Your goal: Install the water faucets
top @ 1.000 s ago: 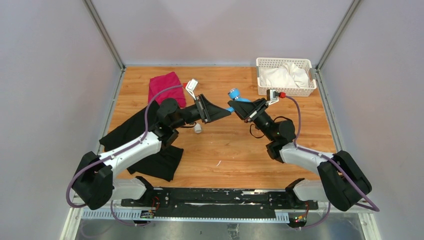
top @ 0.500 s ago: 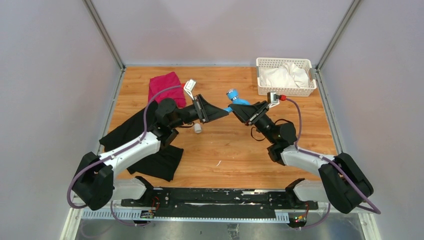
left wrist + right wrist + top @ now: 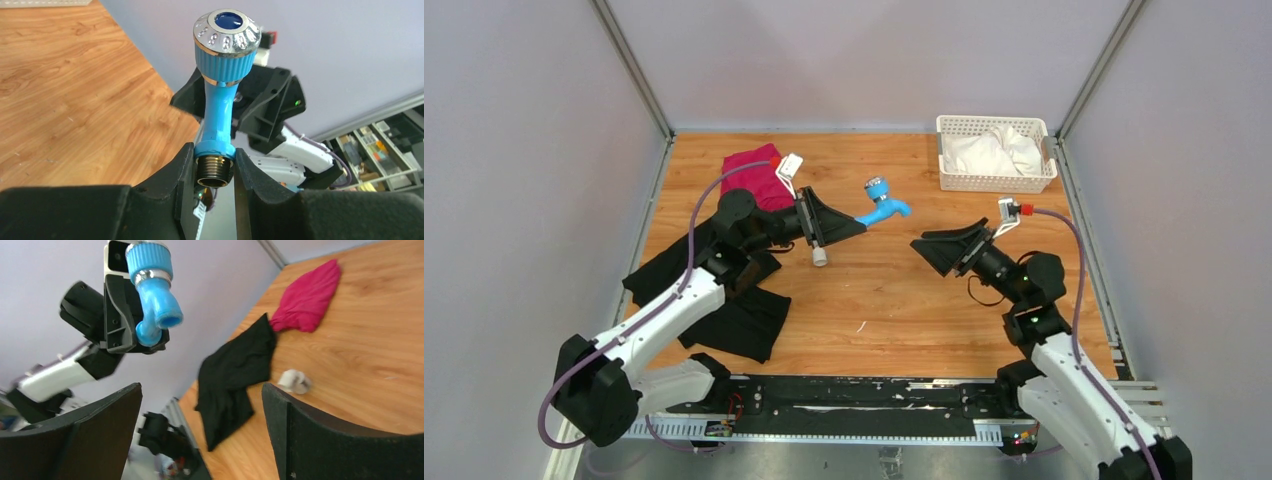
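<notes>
The blue water faucet [image 3: 881,203] hangs above the table's middle, held by my left gripper [image 3: 856,221]. In the left wrist view the left gripper [image 3: 214,165] is shut on the faucet's [image 3: 220,85] brass threaded end, knob pointing away. My right gripper [image 3: 927,250] stands open to the faucet's right and apart from it. Through the right wrist view the right gripper [image 3: 200,405] has wide jaws with nothing between them, and the faucet [image 3: 152,292] shows at upper left. A short white pipe fitting [image 3: 820,257] lies on the wood below the left gripper.
A red cloth [image 3: 753,175] lies at the back left. A black cloth [image 3: 714,290] is spread under the left arm. A white basket [image 3: 994,183] with white cloth stands at the back right. Grey walls close in the sides.
My right gripper let go of the faucet, opened wide and pulled back to the right. The left gripper kept the faucet and drew it slightly left.
</notes>
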`<state>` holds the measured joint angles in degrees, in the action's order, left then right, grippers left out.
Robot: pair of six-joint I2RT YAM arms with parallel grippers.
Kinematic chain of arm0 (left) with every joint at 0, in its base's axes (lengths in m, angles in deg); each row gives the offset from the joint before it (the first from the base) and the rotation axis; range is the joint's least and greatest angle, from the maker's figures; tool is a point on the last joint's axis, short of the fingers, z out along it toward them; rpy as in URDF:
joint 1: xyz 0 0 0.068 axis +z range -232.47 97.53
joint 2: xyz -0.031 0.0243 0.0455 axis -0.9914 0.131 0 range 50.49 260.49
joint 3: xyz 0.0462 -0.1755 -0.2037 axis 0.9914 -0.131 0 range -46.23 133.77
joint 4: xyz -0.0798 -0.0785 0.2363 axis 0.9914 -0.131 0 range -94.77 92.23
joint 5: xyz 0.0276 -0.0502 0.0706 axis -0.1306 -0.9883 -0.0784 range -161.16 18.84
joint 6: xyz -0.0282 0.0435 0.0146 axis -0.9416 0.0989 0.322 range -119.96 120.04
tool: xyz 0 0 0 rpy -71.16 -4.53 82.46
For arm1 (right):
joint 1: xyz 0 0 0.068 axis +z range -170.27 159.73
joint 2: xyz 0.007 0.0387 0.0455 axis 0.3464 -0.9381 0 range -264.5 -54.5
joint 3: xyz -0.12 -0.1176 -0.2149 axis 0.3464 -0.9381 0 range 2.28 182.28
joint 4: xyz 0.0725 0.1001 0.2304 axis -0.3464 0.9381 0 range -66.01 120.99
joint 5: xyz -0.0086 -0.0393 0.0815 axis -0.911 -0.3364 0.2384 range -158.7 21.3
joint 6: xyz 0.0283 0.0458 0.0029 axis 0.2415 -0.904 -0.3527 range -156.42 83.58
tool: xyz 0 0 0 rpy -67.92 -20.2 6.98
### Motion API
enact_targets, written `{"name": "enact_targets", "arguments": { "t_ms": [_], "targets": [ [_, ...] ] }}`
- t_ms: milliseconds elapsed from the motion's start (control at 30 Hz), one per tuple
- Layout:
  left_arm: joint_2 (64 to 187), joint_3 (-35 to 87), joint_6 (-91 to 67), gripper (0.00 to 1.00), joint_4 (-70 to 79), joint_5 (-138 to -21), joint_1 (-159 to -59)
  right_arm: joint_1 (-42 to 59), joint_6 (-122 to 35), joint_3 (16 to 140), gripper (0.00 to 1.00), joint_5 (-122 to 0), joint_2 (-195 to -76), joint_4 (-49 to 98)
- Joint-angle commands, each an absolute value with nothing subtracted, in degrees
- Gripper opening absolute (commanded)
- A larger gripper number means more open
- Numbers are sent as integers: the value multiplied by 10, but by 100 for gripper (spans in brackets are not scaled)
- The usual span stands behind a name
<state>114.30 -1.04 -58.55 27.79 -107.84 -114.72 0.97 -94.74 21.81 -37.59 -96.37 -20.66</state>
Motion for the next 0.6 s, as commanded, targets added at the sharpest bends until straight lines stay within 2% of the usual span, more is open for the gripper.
{"name": "enact_targets", "arguments": {
  "t_ms": [0,133,300,400,567],
  "targets": [
    [1140,21,-512,0,218,-1177,-1141,-51,-724,318,94,-249,-886,82],
    [1154,31,-497,0,209,-1245,-1141,-95,-677,383,93,-140,-882,151],
    [1143,36,-486,0,209,-1242,-1141,-101,-722,405,93,-55,-933,91],
    [1151,40,-486,0,209,-1253,-1141,-98,-761,423,94,-28,-969,36],
    [1161,42,-483,0,210,-1264,-1141,-78,-743,464,97,-41,-1011,60]
  ]
}}
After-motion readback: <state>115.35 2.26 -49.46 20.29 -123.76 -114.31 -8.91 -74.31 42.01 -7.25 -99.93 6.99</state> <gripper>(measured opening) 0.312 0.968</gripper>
